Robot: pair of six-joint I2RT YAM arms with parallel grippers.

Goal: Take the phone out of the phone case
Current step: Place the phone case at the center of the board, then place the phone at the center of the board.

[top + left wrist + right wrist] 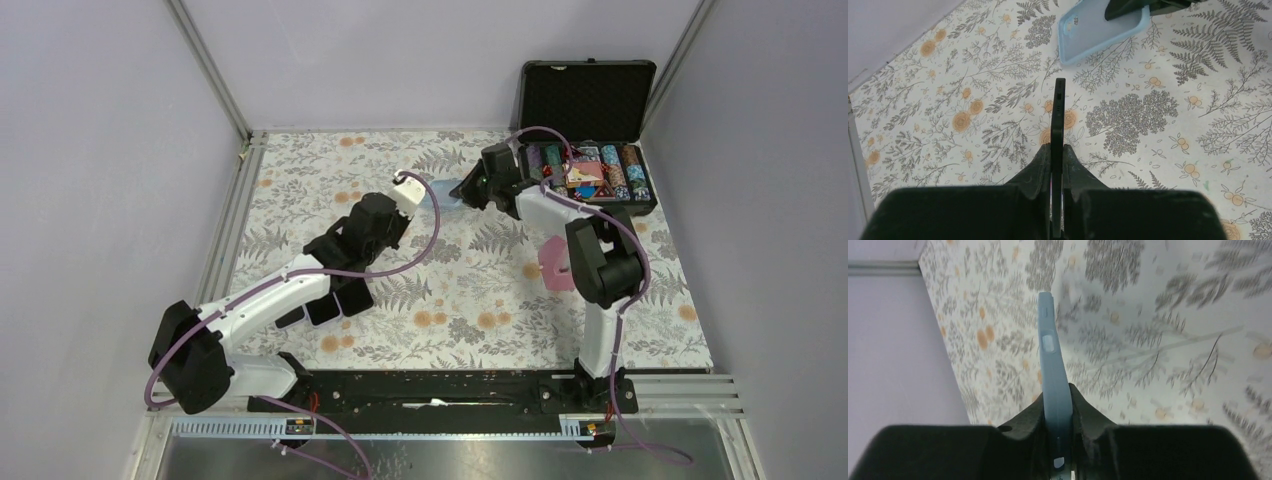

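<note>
Left claw point(1057, 151) around black edge-on phone point(1058, 107)

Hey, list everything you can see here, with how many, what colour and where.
Phone: one, black, edge-on in the left claw.
Phone case: one, light blue, empty, in the right claw.
Carrying case: one, black, lid open, far right corner.
Small items: many, mixed colours, inside the carrying case.
Tablecloth: one, white floral, covering the table.
Pink object: one, pink, on the tablecloth, right side.
Left claw: one, black, shut on the phone.
Right claw: one, black, shut on the phone case.
</note>
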